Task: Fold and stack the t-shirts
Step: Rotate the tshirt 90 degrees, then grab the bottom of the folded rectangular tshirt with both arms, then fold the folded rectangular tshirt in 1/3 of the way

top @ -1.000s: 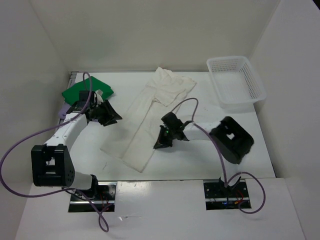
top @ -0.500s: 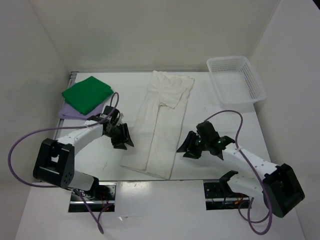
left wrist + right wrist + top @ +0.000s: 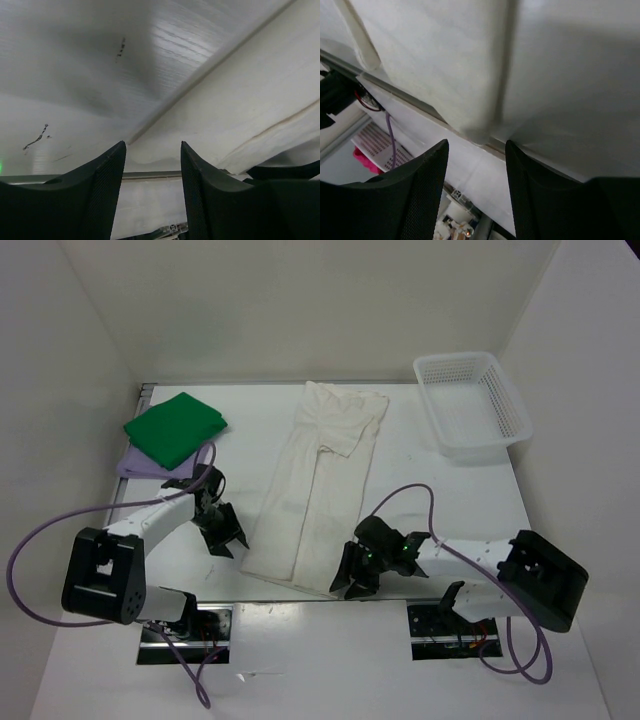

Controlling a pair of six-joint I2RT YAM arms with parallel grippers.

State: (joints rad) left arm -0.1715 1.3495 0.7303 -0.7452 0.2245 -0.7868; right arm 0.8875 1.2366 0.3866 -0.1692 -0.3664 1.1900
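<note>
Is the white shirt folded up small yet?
Only partly. The white shirt lies as a long narrow strip, sides folded inward lengthwise, not doubled end to end.

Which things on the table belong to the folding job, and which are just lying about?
Job: white t-shirt, partly folded; green t-shirt, folded; lavender t-shirt, under the green one.
Lying about: mesh basket, far right corner.

t-shirts 3: white t-shirt [image 3: 318,490], green t-shirt [image 3: 175,428], lavender t-shirt [image 3: 134,466] | basket [image 3: 478,448] 1 | tools 2: left tool [image 3: 224,536], right tool [image 3: 349,583]
</note>
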